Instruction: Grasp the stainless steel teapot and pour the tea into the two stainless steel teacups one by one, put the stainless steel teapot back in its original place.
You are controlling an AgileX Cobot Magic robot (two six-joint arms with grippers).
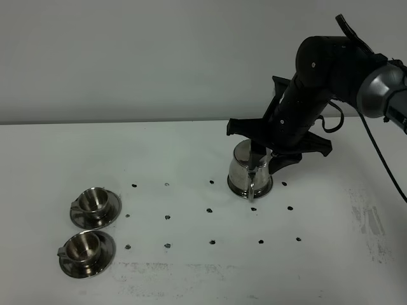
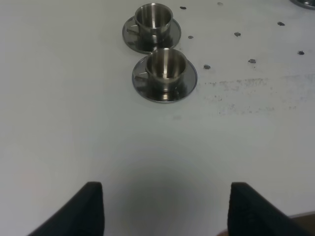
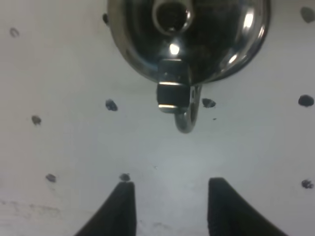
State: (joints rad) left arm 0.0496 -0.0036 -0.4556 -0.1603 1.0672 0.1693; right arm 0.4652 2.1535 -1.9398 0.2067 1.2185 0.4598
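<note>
As the open right end effector hangs over the shiny steel teapot, grasping seems underway — its loop handle needs straddling.

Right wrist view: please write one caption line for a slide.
Seen from above: the stainless steel teapot, its loop handle facing the open, empty right end effector above the table.

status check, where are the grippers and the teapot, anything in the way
Left gripper open, empty, facing the teacups. Right gripper open at the teapot, handle not yet gripped. Teapot upright; nothing between it and the teacups.
</note>
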